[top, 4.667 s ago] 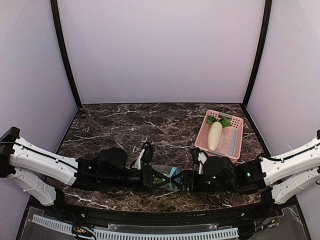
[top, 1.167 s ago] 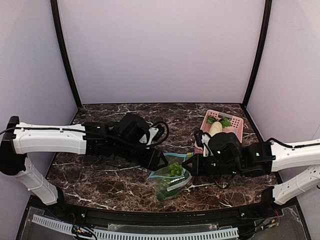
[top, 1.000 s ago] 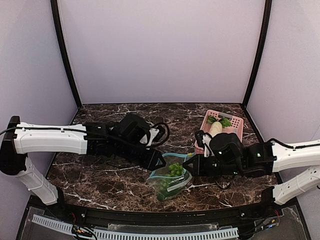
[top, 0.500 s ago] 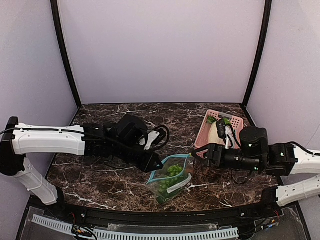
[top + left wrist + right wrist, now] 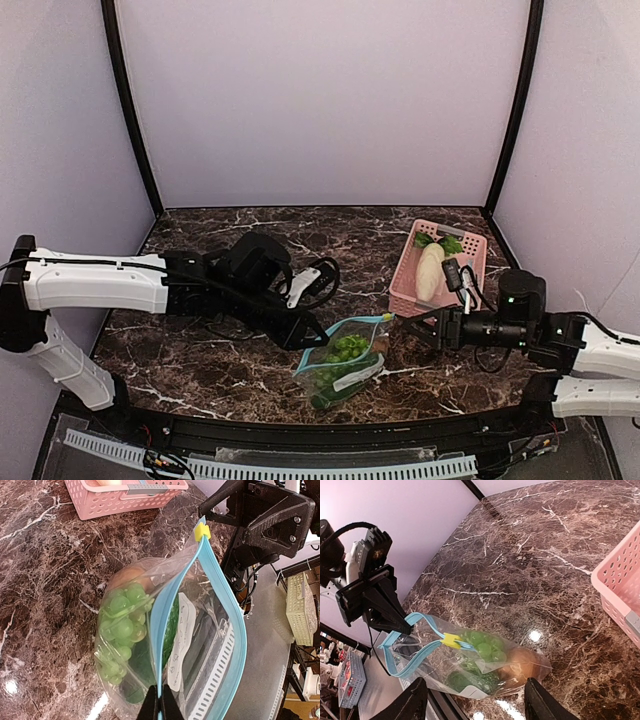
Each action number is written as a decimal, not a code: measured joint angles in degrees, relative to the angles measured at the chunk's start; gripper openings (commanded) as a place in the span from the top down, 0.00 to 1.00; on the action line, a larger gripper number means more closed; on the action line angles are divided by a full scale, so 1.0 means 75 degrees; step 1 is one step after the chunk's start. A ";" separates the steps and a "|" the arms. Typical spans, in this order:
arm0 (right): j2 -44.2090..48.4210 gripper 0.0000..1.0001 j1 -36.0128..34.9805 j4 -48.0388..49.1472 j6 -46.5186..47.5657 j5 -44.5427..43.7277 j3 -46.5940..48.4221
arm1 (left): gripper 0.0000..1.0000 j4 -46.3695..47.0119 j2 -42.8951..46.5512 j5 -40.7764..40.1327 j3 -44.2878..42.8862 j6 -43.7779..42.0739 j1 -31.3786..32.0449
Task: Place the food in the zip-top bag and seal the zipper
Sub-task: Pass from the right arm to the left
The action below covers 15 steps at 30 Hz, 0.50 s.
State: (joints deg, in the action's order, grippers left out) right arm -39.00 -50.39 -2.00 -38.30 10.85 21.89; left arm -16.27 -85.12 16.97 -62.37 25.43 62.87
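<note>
The zip-top bag point(image 5: 343, 356) lies on the marble table between the arms, with green leafy and grape-like food point(image 5: 120, 625) and a brown-orange lump point(image 5: 522, 662) inside. Its teal zipper point(image 5: 159, 630) gapes in a loop, and a yellow slider point(image 5: 201, 531) sits at the far end. My left gripper point(image 5: 160, 707) is shut on the near end of the zipper strip point(image 5: 355, 322), holding the mouth up. To the bag's right my right gripper point(image 5: 412, 328) stands open, apart from the bag. In the right wrist view its gripper point(image 5: 476, 692) is spread wide with nothing between the fingers.
A pink basket point(image 5: 470, 290) holding a white radish point(image 5: 430, 270) stands at the back right, just behind my right arm. The table's near edge runs close under the bag. A white label point(image 5: 182, 635) shows through the clear plastic.
My right gripper has opened, let go of the bag and pulled back to the right. My left gripper has shut on the zipper strip and holds the bag's mouth.
</note>
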 measured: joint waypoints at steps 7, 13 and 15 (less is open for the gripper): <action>-0.0565 0.50 0.0265 0.0694 0.0484 0.0702 -0.0079 | 0.99 0.0128 0.0012 0.0114 0.0085 0.0003 -0.0012; -0.1378 0.63 0.0388 0.1227 0.0807 0.1169 -0.0079 | 0.99 0.0192 0.0012 0.0131 0.0119 0.0006 -0.0015; -0.1600 0.75 0.0408 0.1390 0.0871 0.1291 -0.0079 | 0.99 0.0198 0.0015 0.0134 0.0134 0.0009 -0.0015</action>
State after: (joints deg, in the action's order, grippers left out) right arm -51.00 -47.33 8.43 -31.77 20.53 21.30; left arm -14.79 -85.01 17.98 -61.36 25.50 62.76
